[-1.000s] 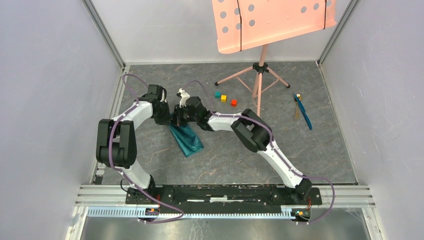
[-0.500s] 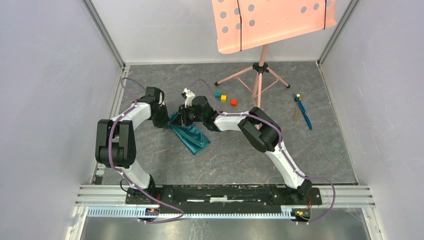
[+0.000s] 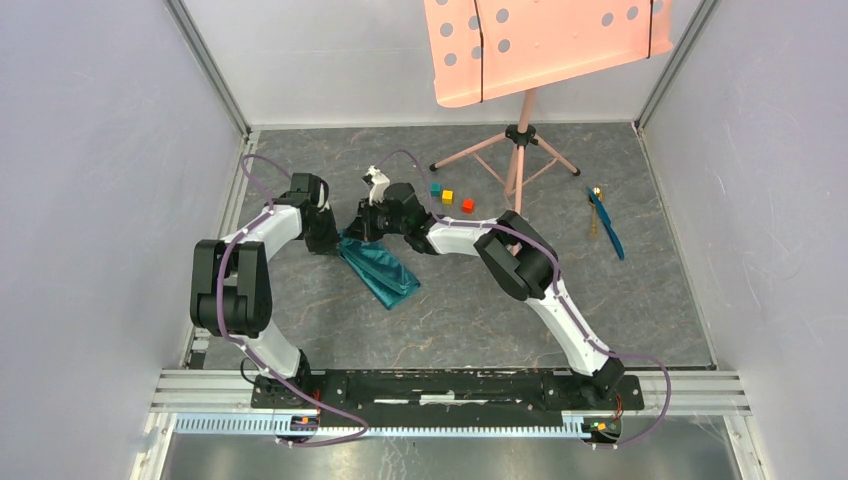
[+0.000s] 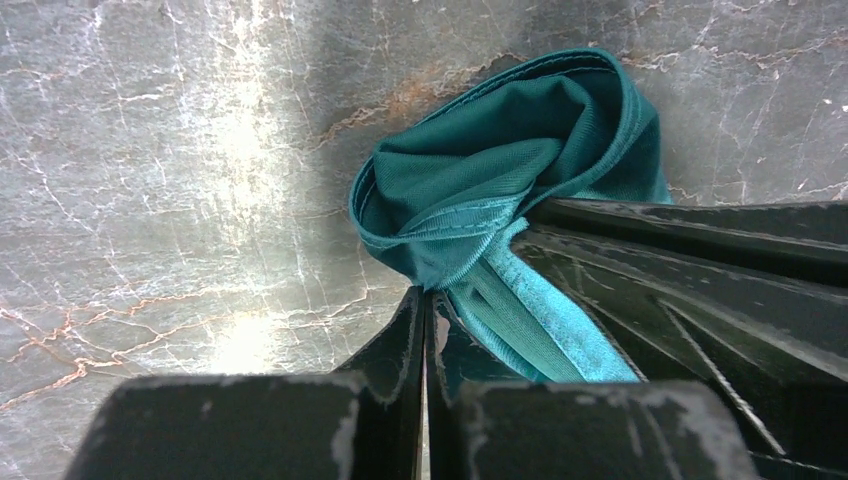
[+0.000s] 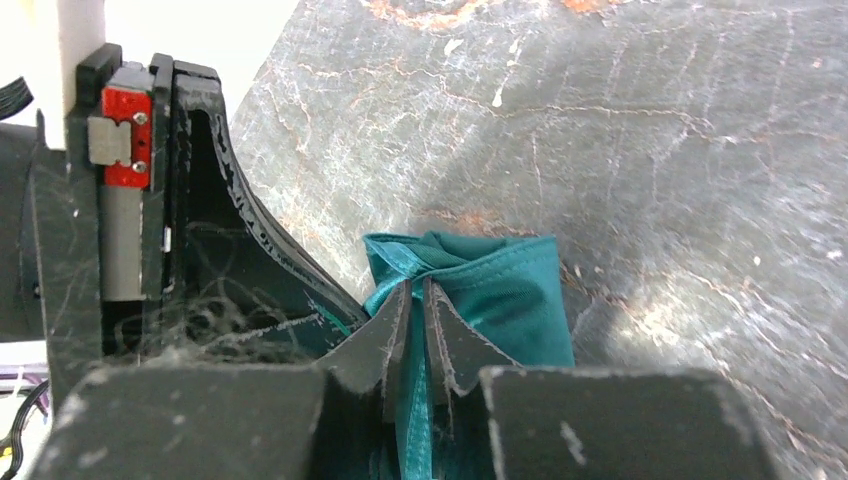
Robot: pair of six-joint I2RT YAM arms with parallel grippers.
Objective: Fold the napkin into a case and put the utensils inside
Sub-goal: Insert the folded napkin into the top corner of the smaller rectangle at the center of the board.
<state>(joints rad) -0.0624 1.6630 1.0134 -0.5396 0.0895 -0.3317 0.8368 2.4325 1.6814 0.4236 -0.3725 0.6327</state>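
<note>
Both arms are working the far end of the napkin (image 3: 382, 272). The left end effector (image 4: 425, 300) is clamping a bunched hem, its jaws pressed together on the cloth. The right end effector (image 5: 412, 295) is pinching a fold the same way, with cloth showing between its closed tips. The two are sitting just beside each other, the right one slightly farther out.

From both, the napkin is trailing back toward the bases and off to the right. It is lying on the worktop (image 3: 450, 310) as a narrow strip, with its long axis diagonal and its free end nearest the bases.

The utensils (image 3: 604, 224) are lying well apart, far to the right of both end effectors, long axis running roughly near-to-far. The right arm is nearer to them, so it is probably the one to fetch them. The fold is looking unfinished and rumpled at the pinched end.
</note>
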